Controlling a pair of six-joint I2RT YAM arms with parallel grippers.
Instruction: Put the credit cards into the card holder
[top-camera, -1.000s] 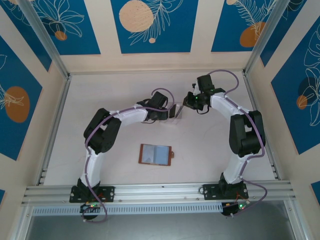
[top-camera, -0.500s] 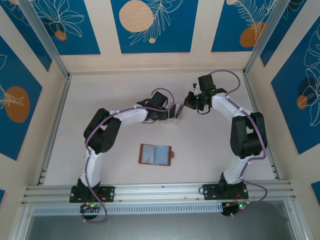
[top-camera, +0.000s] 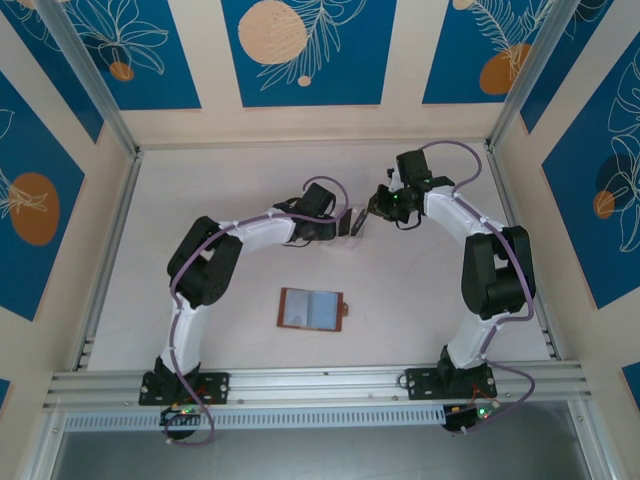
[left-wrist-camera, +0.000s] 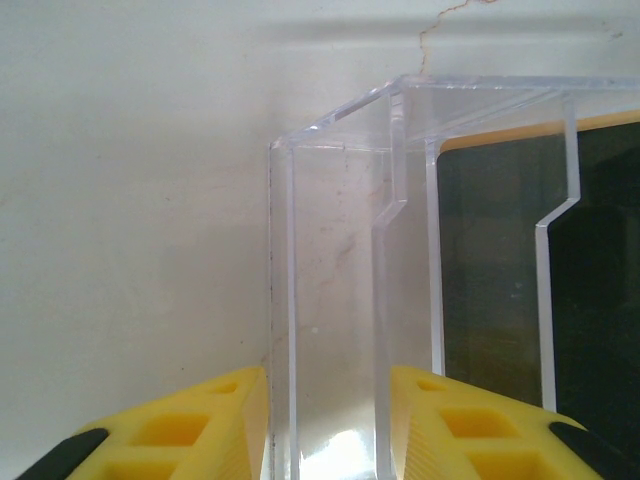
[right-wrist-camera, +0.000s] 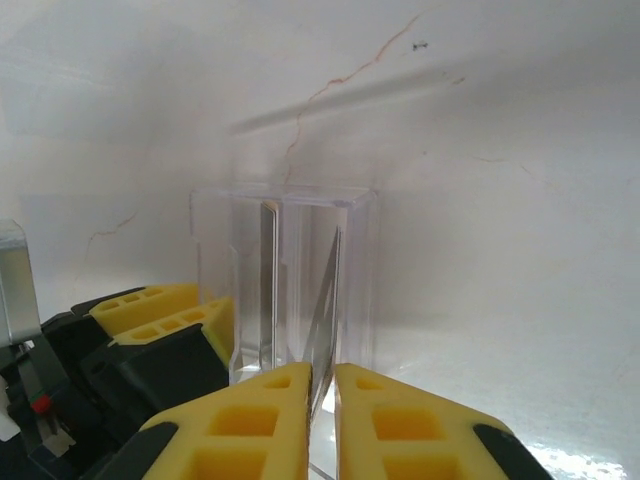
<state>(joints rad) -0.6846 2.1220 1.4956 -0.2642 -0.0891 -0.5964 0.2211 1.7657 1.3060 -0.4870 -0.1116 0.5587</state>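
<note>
The brown card holder (top-camera: 311, 308) lies open on the table, its pale grey-blue inside facing up, well in front of both grippers. Behind it, my left gripper (top-camera: 343, 224) (left-wrist-camera: 330, 440) is shut on one end of a clear plastic stand (top-camera: 353, 221) (left-wrist-camera: 340, 260), with a yellow finger against each side. In the stand's slots sit a dark credit card (left-wrist-camera: 500, 280) and, behind it, one with a pale yellow edge (left-wrist-camera: 540, 130). From the opposite side, my right gripper (top-camera: 372, 209) (right-wrist-camera: 322, 400) is opening slightly at the edge of a thin card (right-wrist-camera: 326, 310) that stands in the stand (right-wrist-camera: 285, 270).
The left gripper's yellow and black fingers (right-wrist-camera: 160, 320) show beside the stand in the right wrist view. The table (top-camera: 200, 180) is a white surface with hairline cracks, fenced by aluminium rails and patterned walls. Open table surface lies around the wallet.
The right arm has shifted very slightly. Both grippers, the stand and the wallet stay where they were.
</note>
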